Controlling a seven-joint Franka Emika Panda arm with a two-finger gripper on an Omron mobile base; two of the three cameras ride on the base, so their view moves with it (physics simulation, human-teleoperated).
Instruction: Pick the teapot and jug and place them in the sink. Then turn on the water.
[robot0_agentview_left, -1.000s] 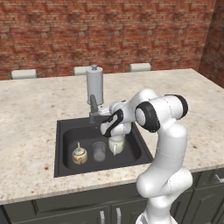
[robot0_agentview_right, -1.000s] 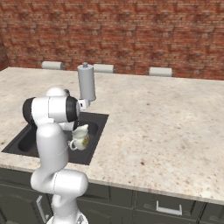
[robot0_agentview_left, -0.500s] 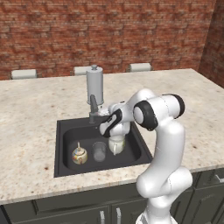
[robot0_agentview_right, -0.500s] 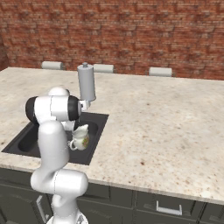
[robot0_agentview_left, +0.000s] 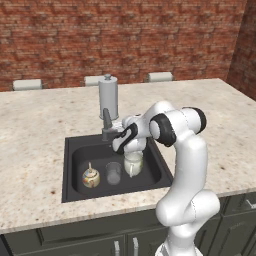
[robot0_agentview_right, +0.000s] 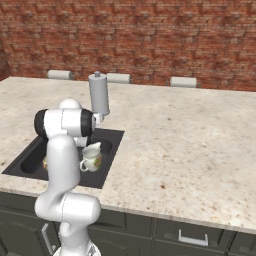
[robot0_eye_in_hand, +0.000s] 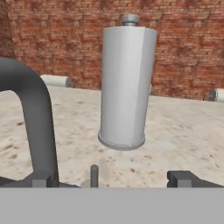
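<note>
The teapot (robot0_agentview_left: 91, 177) sits in the left part of the dark sink (robot0_agentview_left: 70, 170), and the cream jug (robot0_agentview_left: 133, 164) stands upright at the sink's right side. The jug (robot0_agentview_right: 91, 157) also shows past my arm in the right base view. My gripper (robot0_agentview_left: 116, 138) hovers open over the back of the sink, just right of the dark tap (robot0_agentview_left: 106, 125), with nothing held. In the hand view the gripper (robot0_eye_in_hand: 113, 179) points at the tap's base. The curved spout (robot0_eye_in_hand: 33, 113) rises on the left, and a small upright lever (robot0_eye_in_hand: 94, 175) stands between the fingertips (robot0_eye_in_hand: 183, 178).
A clear glass (robot0_agentview_left: 114, 173) stands in the sink between teapot and jug. A grey paper towel roll (robot0_agentview_left: 108, 97) stands on the counter right behind the tap. The speckled counter (robot0_agentview_left: 210, 115) runs back to a brick wall.
The arm has edged slightly left toward the tap. The teapot, jug and glass have not moved, and the jaws stay open.
</note>
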